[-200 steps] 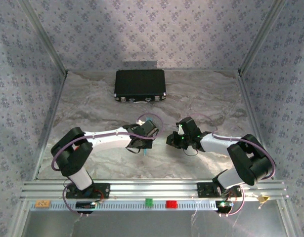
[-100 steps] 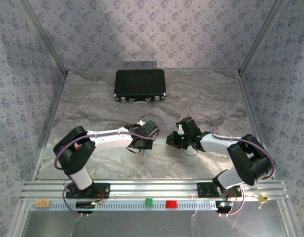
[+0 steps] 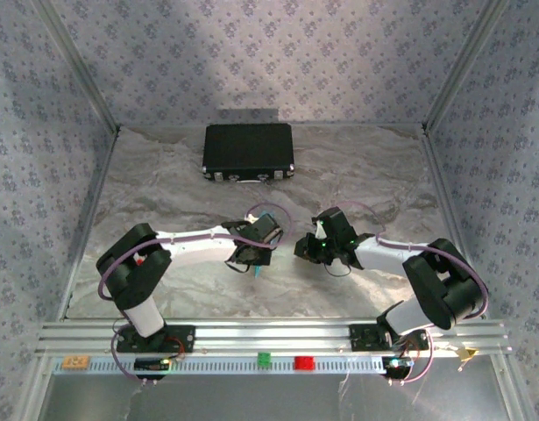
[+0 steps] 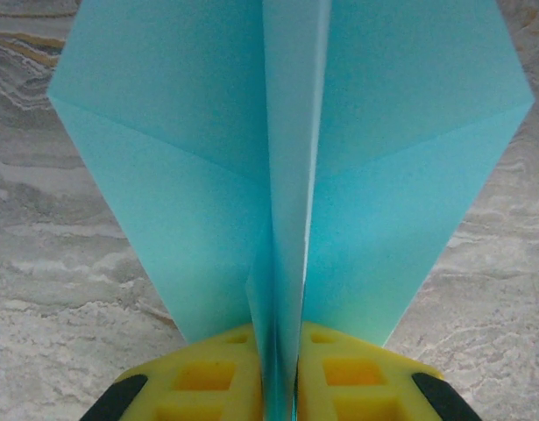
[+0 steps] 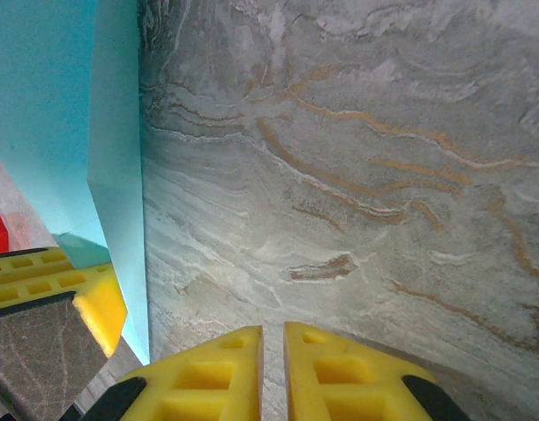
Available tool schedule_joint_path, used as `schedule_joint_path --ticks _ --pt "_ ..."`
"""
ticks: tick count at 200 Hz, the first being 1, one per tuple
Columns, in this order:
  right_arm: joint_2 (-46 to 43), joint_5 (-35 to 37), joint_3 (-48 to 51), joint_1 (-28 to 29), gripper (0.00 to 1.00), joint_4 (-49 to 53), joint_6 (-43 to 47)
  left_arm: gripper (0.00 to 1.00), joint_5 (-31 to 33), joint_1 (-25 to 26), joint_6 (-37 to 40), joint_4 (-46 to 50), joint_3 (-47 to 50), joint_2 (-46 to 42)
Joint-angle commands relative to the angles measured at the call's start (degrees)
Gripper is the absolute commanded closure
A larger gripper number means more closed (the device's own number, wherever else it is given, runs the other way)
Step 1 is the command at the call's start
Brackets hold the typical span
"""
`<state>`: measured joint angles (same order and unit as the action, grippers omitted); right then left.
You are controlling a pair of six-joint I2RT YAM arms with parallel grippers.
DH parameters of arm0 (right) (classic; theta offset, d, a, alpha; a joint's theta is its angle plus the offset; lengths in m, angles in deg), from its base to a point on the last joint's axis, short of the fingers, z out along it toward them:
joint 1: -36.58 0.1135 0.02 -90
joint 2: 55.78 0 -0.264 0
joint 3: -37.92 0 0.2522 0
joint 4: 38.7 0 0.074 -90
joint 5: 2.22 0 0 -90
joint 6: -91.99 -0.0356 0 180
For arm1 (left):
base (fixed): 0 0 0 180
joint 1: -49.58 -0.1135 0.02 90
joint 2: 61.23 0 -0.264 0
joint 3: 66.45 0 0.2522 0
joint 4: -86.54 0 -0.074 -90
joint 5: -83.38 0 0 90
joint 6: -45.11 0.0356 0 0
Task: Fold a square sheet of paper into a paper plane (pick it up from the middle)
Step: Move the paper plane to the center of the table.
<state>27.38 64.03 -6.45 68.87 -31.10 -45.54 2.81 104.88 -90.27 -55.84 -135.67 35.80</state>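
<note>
Squarely in the left wrist view, the paper plane [image 4: 287,158] fills the upper and middle frame: light-blue paper with a raised centre fold running straight up the picture and two flat wings spreading to the left and right, each crossed by a diagonal crease. At the bottom centre of that frame the left gripper [image 4: 280,351] clamps the centre fold, its yellow fingers [image 4: 208,377] pressed against the paper from both sides, so the jaws are closed on the plane. Marbled grey table [image 4: 59,289] shows around the wings.

From the top external camera, only a small blue sliver of the plane [image 3: 254,269] peeks out below the left gripper [image 3: 249,259], a little left of the frame's centre. The right gripper [image 3: 302,248] sits just to the right of it, apart from the paper and facing it.

Seen from the right wrist, the plane [image 5: 41,114] occupies the upper left of the frame as a blue sheet with a straight vertical edge. The right gripper [image 5: 272,342] is at the bottom centre, its yellow fingers [image 5: 208,377] drawn nearly together with only a thin slit between them and nothing held.

Farther out, a black case [image 3: 248,149] lies at the upper centre of the table [image 3: 164,193], well apart from both grippers. A green block [image 3: 264,359] and a red block [image 3: 303,361] sit on the rail [image 3: 251,333] along the bottom.
</note>
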Motion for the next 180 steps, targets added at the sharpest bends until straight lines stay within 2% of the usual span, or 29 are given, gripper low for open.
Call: schedule_joint_path --ticks 1,138,180 --pt "-0.54 0.37 -1.28 0.36 0.85 0.93 0.53 0.84 -0.36 0.33 1.03 0.82 -1.36 0.96" --pt "-0.38 0.63 -1.47 0.37 0.85 1.32 0.63 0.82 -0.98 0.33 0.69 0.26 -1.14 2.46" --pt "-0.45 0.63 -1.37 0.32 0.85 1.18 0.59 0.75 -1.24 0.33 0.02 0.3 -0.97 2.97"
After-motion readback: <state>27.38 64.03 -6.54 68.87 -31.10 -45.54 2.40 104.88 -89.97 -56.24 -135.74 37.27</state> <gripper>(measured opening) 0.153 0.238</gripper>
